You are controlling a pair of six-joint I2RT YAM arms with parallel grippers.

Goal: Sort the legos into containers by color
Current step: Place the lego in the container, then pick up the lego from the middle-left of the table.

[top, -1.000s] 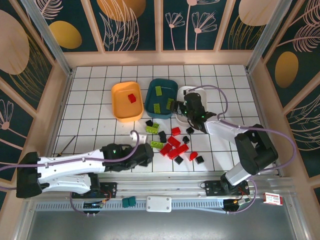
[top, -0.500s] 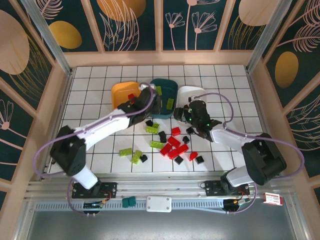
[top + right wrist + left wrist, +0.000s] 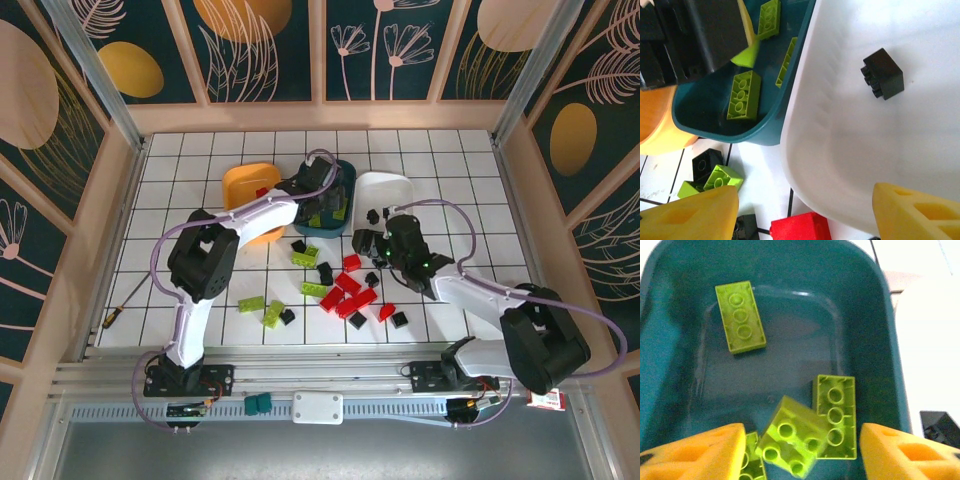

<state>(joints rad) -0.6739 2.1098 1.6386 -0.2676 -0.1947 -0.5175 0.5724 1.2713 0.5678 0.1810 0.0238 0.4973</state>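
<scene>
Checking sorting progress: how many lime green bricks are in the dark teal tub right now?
4, by the left wrist view of the dark teal tub: upper-left brick, lower-right brick, tilted brick beside it, half-hidden brick behind a finger. Others may be hidden.

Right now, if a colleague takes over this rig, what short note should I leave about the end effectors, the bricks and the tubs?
Left end effector: open, holding nothing, above the teal tub.
Right end effector: open, empty, over the near rim of the white tub.
Done: several lime bricks lie in the teal tub, one black brick in the white tub, one red brick in the orange tub.
Left: loose red bricks, loose lime bricks and loose black bricks lie on the table; each goes to the tub of its colour.
</scene>
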